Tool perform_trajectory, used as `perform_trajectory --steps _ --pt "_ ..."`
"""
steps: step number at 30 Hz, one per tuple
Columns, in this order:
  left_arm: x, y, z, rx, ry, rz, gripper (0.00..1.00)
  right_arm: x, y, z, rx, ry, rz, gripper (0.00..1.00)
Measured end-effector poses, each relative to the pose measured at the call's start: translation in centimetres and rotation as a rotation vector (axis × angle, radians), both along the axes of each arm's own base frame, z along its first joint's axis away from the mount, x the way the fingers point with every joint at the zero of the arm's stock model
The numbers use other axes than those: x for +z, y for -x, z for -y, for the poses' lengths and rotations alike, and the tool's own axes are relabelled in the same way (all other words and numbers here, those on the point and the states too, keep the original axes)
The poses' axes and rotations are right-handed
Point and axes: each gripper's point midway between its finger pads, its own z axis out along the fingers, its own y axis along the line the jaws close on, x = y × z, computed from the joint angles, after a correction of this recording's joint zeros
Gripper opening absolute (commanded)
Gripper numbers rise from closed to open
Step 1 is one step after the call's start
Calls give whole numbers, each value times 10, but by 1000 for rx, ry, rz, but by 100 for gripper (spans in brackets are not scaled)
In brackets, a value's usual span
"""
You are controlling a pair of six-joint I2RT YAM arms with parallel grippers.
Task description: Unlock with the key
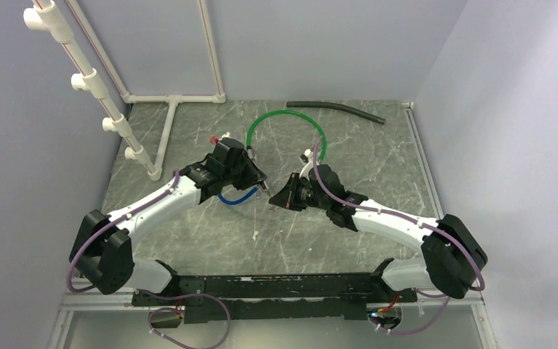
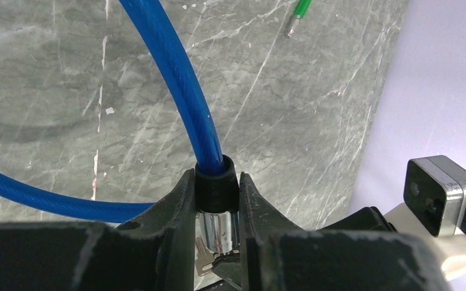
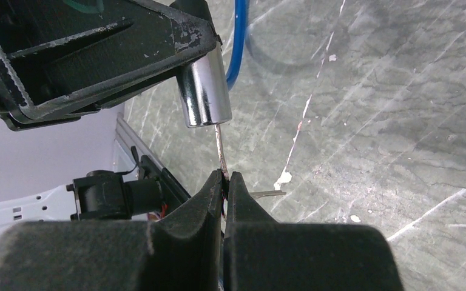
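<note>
- The right gripper [image 3: 224,182], nearest the right wrist camera, is being shown with its fingers pressed together on the key [image 3: 219,151]. The key is being pinched at its near end, with the thin blade pointing up and away from the fingertips.
- The blade tip is being presented to the end face of the chrome lock barrel [image 3: 205,91]. It appears to be entering the keyway, though how deep cannot be told.
- The lock barrel, with its black collar [image 2: 216,180], is being clamped between the fingers of the left gripper [image 2: 217,203]. It is being held off the table [image 1: 378,167], near mid-table between the two arms.
- The blue cable [image 2: 176,79] is being shown leaving the collar and looping round beneath the left gripper.
- Step in hand, as judged: the key is being seated in the barrel, and no turn is yet being made.
- Next move, as judged: the blade is to be pushed fully home along the barrel's axis. It is then to be twisted by a wrist roll while the barrel is being braced by the left gripper. Bending of the thin blade is being risked if the two are misaligned.
- A green cable [image 1: 287,112], a black hose [image 1: 334,106] and a white pipe frame [image 1: 166,138] are being shown farther back, well apart from the lock barrel.
</note>
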Motion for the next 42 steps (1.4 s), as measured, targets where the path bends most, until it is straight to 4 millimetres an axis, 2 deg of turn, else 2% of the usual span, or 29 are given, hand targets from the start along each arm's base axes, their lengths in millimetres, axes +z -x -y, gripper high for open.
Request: perform_trajectory --steps 29,42 --pt "-2 1 2 -10 12 1 0 0 -9 -3 -7 24 11 0" --pt "-1 0 0 -9 26 15 0 2 -12 -5 14 86 1 0"
